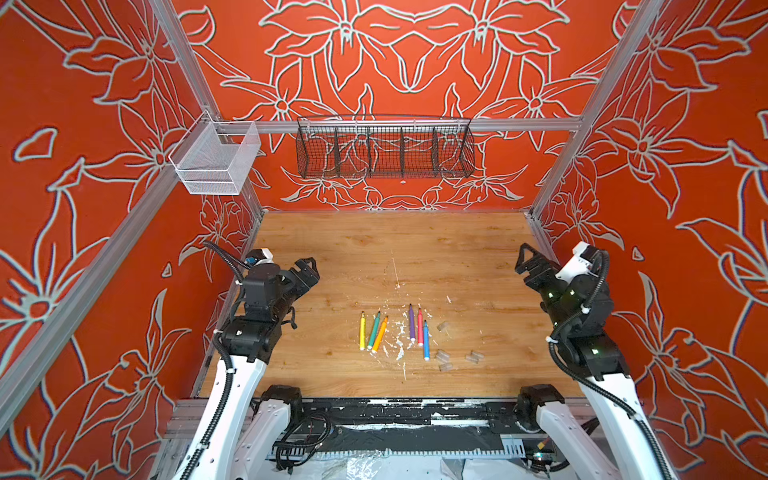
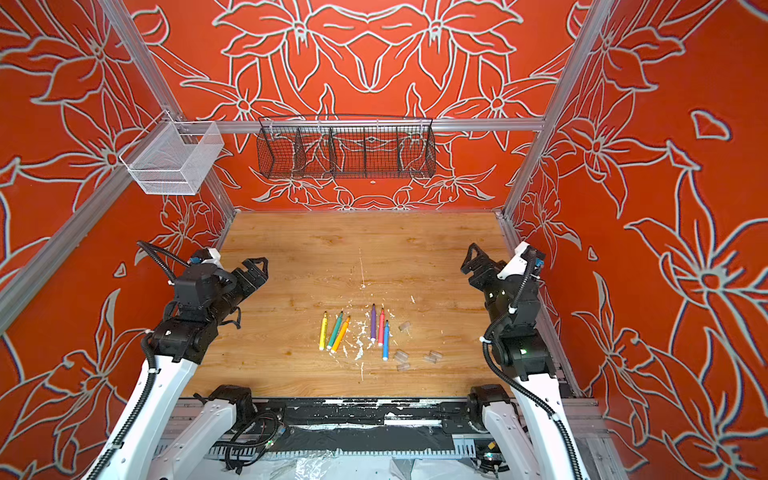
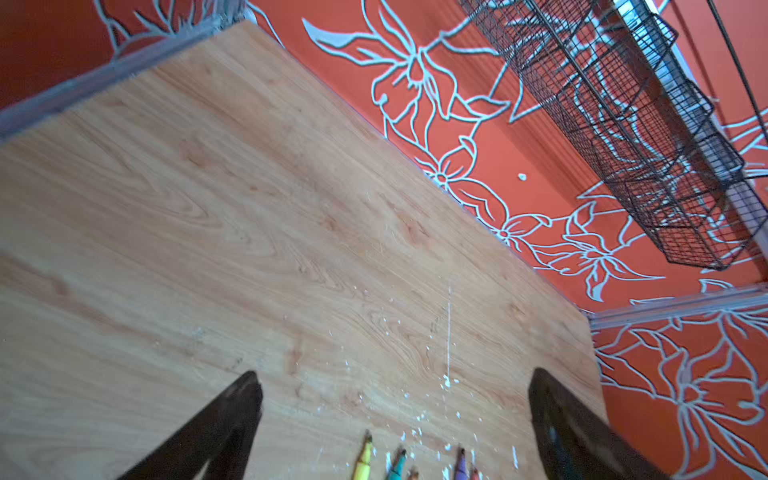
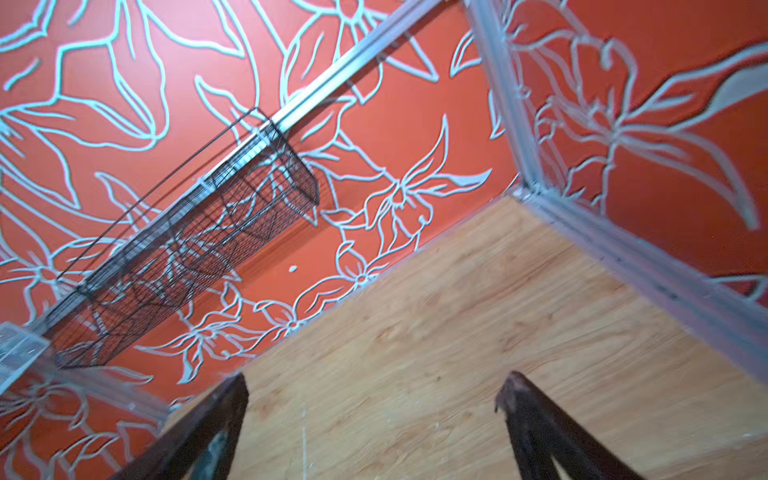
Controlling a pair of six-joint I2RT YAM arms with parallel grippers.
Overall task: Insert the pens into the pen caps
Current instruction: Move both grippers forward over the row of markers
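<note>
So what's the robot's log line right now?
stage: nothing capped yet | left gripper: open, empty | right gripper: open, empty | pens: six lying uncapped on table | pen caps: loose beside pens, right gripper's side

You have orange-red walls drawn over with pale flower outlines on three sides of a wood-grain bench. On the back aluminium rail hangs a black wire basket with dividers; a white mesh basket sits at the left corner post. White flecks speckle the bench's near middle.
</note>
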